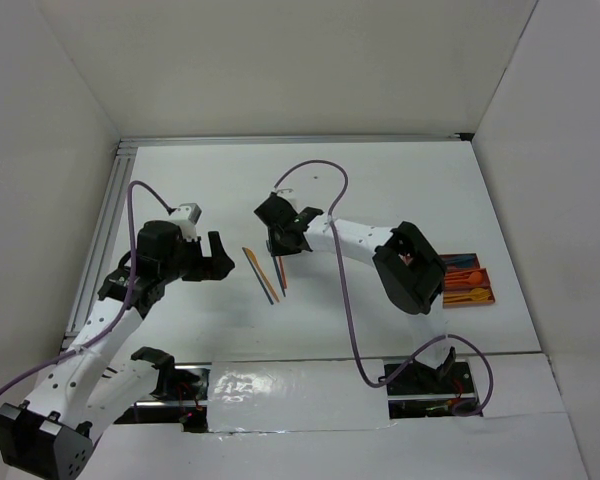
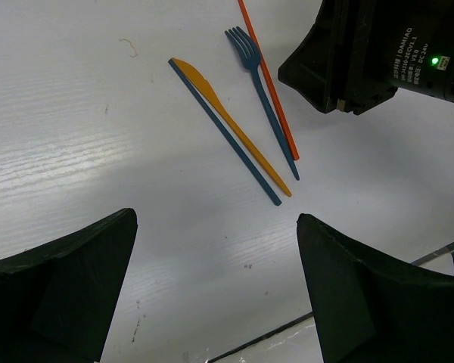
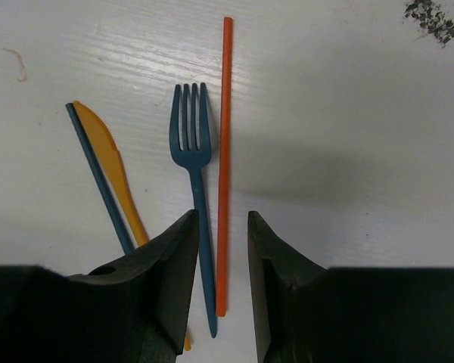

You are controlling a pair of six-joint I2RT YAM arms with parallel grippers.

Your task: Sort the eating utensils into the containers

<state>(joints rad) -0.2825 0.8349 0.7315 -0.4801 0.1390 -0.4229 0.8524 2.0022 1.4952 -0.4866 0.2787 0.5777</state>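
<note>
Several eating utensils lie together on the white table: a blue fork [image 3: 191,144], an orange stick [image 3: 226,113], an orange knife [image 3: 107,155] and a blue stick [image 3: 95,170]. My right gripper [image 3: 222,217] hangs just over them. Its jaws stand narrowly apart on either side of the fork's handle and the orange stick, with small gaps left. My left gripper [image 2: 216,219] stays wide open over bare table, near the ends of the knife [image 2: 231,125] and blue stick [image 2: 223,128]. The containers [image 1: 467,282] sit at the right, holding orange and blue utensils.
The right arm's black wrist [image 2: 378,53] looms at the upper right of the left wrist view. White walls enclose the table. A silvery taped strip [image 1: 300,390] crosses the near edge between the arm bases.
</note>
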